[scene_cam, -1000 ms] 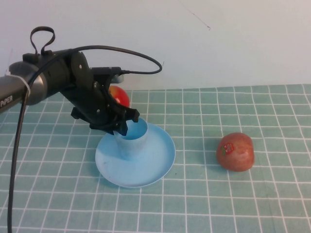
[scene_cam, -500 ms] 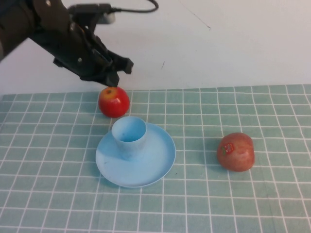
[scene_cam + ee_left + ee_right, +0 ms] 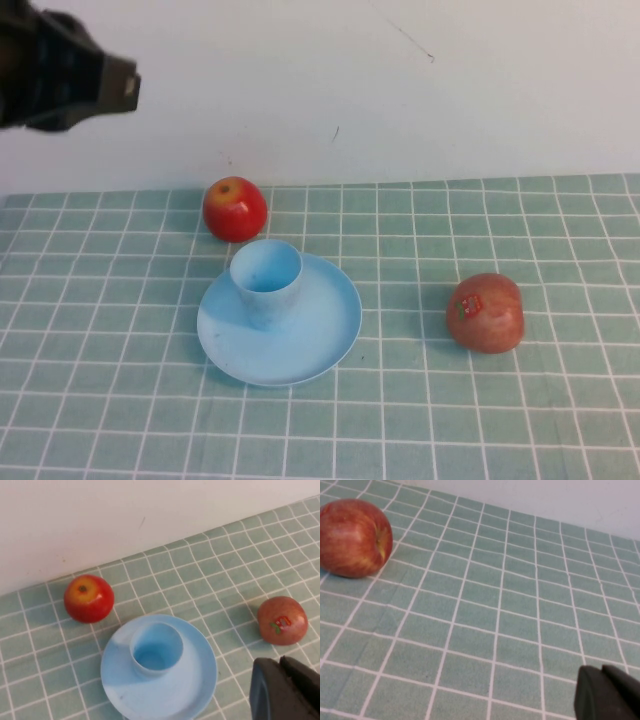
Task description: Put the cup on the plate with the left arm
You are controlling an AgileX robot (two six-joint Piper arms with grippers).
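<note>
**Cup upright on the plate, left arm raised off to the side**

Now the left gripper (image 3: 105,85) hangs high in the far left corner of the high view, well above the table and well apart from everything on it. Only its dark bulk shows there, against the white wall; whether its fingers are apart or together cannot be told from any view. In the left wrist view a black fingertip (image 3: 282,690) sits at the edge, looking down on the scene from above.

The right gripper (image 3: 607,692) does not appear in the high view at all. Its own wrist camera shows a dark finger close over the green checked tablecloth (image 3: 485,605), with one apple nearby; its fingers' spread cannot be told either.

The cup (image 3: 266,282) stands upright on the plate (image 3: 320,335), mouth up, its long axis vertical, narrowing toward the base. It sits off-centre, toward the plate's far left rim. The left wrist view looks straight into the cup (image 3: 156,650) and shows its round inside floor, which the high view shows only in part. Nothing grips the cup.

A red-yellow apple (image 3: 235,208) lies just behind the plate, near the wall, stem hollow up. A duller red apple with a sticker (image 3: 485,312) lies to the plate's right, apart from it. The right wrist view shows that apple's side without the sticker.
</note>
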